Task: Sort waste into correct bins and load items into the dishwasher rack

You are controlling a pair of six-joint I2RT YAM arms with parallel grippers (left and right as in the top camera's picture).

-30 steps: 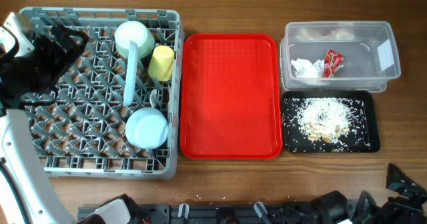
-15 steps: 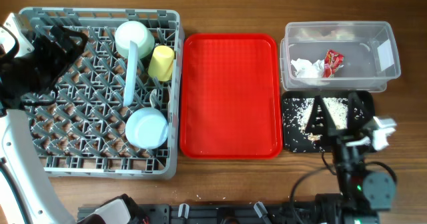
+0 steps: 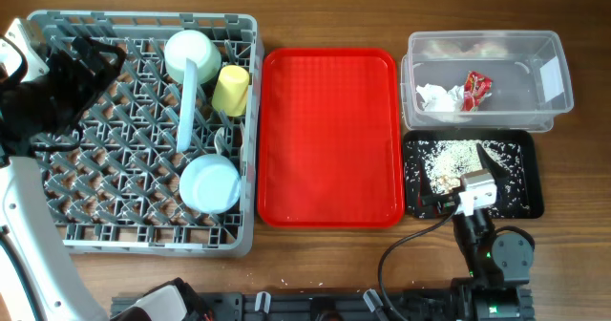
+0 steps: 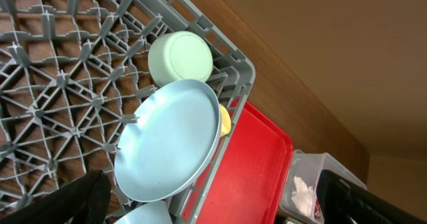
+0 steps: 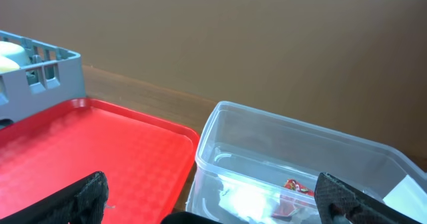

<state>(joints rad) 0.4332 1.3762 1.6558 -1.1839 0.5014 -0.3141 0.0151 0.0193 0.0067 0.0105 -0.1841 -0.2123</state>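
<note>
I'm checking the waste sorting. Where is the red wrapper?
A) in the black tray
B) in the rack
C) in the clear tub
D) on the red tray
C: the overhead view shows the wrapper lying inside the clear tub, next to the napkin.

Two bowls (image 3: 189,53) (image 3: 210,182), one plate (image 4: 170,141), one cup (image 3: 230,89)
</note>
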